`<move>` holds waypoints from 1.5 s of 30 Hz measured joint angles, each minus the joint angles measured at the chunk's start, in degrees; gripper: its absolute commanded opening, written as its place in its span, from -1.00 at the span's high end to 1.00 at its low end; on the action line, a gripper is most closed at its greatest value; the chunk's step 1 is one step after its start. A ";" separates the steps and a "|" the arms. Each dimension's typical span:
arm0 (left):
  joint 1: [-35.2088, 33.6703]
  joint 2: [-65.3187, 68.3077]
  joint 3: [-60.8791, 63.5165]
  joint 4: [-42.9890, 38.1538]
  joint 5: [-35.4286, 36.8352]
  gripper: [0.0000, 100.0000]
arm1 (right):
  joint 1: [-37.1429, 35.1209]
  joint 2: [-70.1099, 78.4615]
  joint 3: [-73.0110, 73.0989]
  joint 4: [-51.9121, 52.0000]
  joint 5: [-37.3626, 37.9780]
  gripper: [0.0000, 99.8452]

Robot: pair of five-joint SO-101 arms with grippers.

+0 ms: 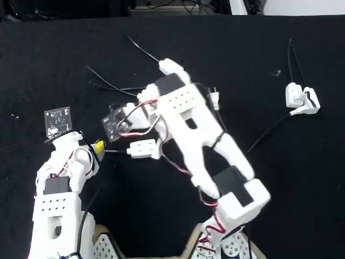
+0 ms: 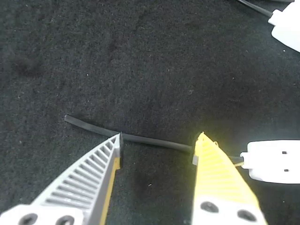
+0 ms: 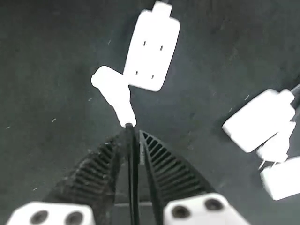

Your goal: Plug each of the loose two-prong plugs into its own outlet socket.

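A white outlet socket (image 1: 143, 147) lies mid-table, its black cord (image 2: 154, 140) running toward the left arm. My left gripper (image 2: 159, 138) is open, with that cord running crosswise past the tips of its grey and yellow fingers, and the socket (image 2: 272, 160) lies just beyond the yellow finger. In the high view the left gripper (image 1: 98, 146) sits left of the socket. My right gripper (image 3: 134, 133) is shut on the black cord of a white plug (image 3: 112, 91). The plug is tilted, and its head hangs in the air by the near end of the socket (image 3: 152, 47).
Another two-prong plug (image 1: 215, 99) lies behind the right arm, and a white socket (image 1: 172, 66) sits farther back. A white socket and plug pair (image 1: 302, 100) sits at the far right. More white plug bodies (image 3: 260, 119) lie close beside the right gripper. Black cords trail across the cloth.
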 measured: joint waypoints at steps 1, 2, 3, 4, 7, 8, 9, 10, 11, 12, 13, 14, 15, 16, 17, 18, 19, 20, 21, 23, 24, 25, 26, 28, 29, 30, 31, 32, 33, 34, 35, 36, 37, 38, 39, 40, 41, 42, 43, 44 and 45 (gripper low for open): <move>0.00 0.00 0.00 0.00 0.00 0.49 | 0.70 -1.93 0.35 -0.09 -0.62 0.98; 0.00 0.00 0.00 0.00 0.00 0.49 | 1.14 -4.31 1.41 -0.18 -1.05 0.98; 0.00 0.00 0.00 0.00 0.00 0.49 | 1.49 -6.68 2.99 -0.09 -1.23 0.98; 0.00 0.00 0.00 0.00 0.00 0.49 | 1.67 -9.05 5.45 0.00 -1.41 0.98; 0.00 0.00 0.00 0.00 0.00 0.49 | 1.67 -16.00 15.82 -2.02 -2.29 0.98; 0.00 0.00 0.00 0.00 0.00 0.49 | 1.67 -18.02 19.96 -4.22 -3.52 0.98; 0.00 0.00 0.00 0.00 0.00 0.49 | 1.85 -20.04 24.26 -7.21 -5.36 0.98; 0.00 0.00 0.00 0.00 0.00 0.49 | 1.93 -21.98 28.31 -10.46 -7.38 0.98; 0.00 0.00 0.00 0.00 0.00 0.49 | 1.93 -23.91 32.70 -13.89 -9.85 0.98; 0.00 0.00 0.00 0.00 0.00 0.49 | 2.20 -25.76 36.66 -17.76 -12.57 0.98; 0.00 0.00 0.00 0.00 0.00 0.49 | 2.64 -27.52 40.44 -21.01 -15.56 0.98; 0.00 0.00 0.00 0.00 0.00 0.49 | 3.25 -29.27 43.43 -23.91 -18.64 0.98; 0.00 0.00 0.00 0.00 0.00 0.49 | 3.52 -31.12 45.98 -25.58 -21.98 0.98; 0.00 0.00 0.00 0.00 0.00 0.49 | 3.52 -33.05 47.82 -26.11 -25.32 0.98; 0.00 0.00 0.00 0.00 0.00 0.49 | 3.52 -34.73 49.41 -26.20 -28.40 0.98; 0.00 0.00 0.00 0.00 0.00 0.49 | 3.43 -36.40 50.37 -25.67 -31.03 0.98; 0.00 0.00 0.00 0.00 0.00 0.49 | 3.43 -37.89 50.90 -24.79 -32.88 0.96; 0.00 0.00 0.00 0.00 0.00 0.49 | 3.43 -39.12 50.99 -23.65 -33.67 0.93; 0.00 0.00 0.00 0.00 0.00 0.49 | 3.43 -40.18 50.99 -22.15 -34.11 0.87; 0.00 0.00 0.00 0.00 0.00 0.49 | 3.25 -41.41 50.99 -18.81 -35.08 0.72; 0.00 0.00 0.00 0.00 0.00 0.49 | 3.16 -41.67 50.99 -16.97 -35.87 0.64; 0.00 0.00 0.00 0.00 0.00 0.49 | 3.08 -41.76 50.99 -15.03 -37.10 0.57; 0.00 0.00 0.00 0.00 0.00 0.49 | 3.08 -41.76 50.99 -13.36 -38.42 0.52; 0.00 0.00 0.00 0.00 0.00 0.49 | 3.08 -41.76 50.99 -10.37 -40.00 0.50; 0.00 0.00 0.00 0.00 0.00 0.49 | 3.08 -41.76 50.81 -9.32 -40.35 0.52; 0.00 0.00 0.00 0.00 0.00 0.49 | 3.08 -41.93 50.55 -8.53 -40.70 0.55; 0.00 0.00 0.00 0.00 0.00 0.49 | 3.08 -42.11 49.93 -8.09 -41.05 0.57; 0.00 0.00 0.00 0.00 0.00 0.49 | 3.08 -42.11 49.14 -8.09 -41.67 0.59; 0.00 0.00 0.00 0.00 0.00 0.49 | 3.08 -42.11 48.09 -8.09 -42.64 0.60; 0.00 0.00 0.00 0.00 0.00 0.49 | 3.08 -42.11 47.21 -8.09 -44.13 0.62; 0.00 0.00 0.00 0.00 0.00 0.49 | 3.08 -42.11 46.77 -8.35 -45.71 0.62; 0.00 0.00 0.00 0.00 0.00 0.49 | 3.08 -42.11 46.77 -9.05 -46.86 0.62; 0.00 0.00 0.00 0.00 0.00 0.49 | 3.08 -42.11 46.77 -9.58 -47.03 0.62; 0.00 0.00 0.00 0.00 0.00 0.49 | 2.90 -42.20 47.47 -10.20 -47.03 0.62; 0.00 0.00 0.00 0.00 0.00 0.49 | 2.37 -42.20 48.62 -10.90 -46.15 0.62; 0.00 0.00 0.00 0.00 0.00 0.49 | 1.41 -42.20 50.20 -11.78 -45.19 0.62; 0.00 0.00 0.00 0.00 0.00 0.49 | 0.26 -42.20 52.13 -13.10 -44.57 0.62; 0.00 0.00 0.00 0.00 0.00 0.49 | -0.79 -42.20 54.33 -14.77 -44.31 0.62; 0.00 0.00 0.00 0.00 0.00 0.49 | -1.41 -42.20 56.44 -17.14 -44.13 0.62; 0.00 0.00 0.00 0.00 0.00 0.49 | -1.49 -42.20 58.55 -19.69 -44.13 0.62; 0.00 0.00 0.00 0.00 0.00 0.49 | -1.49 -42.20 60.40 -22.33 -43.87 0.62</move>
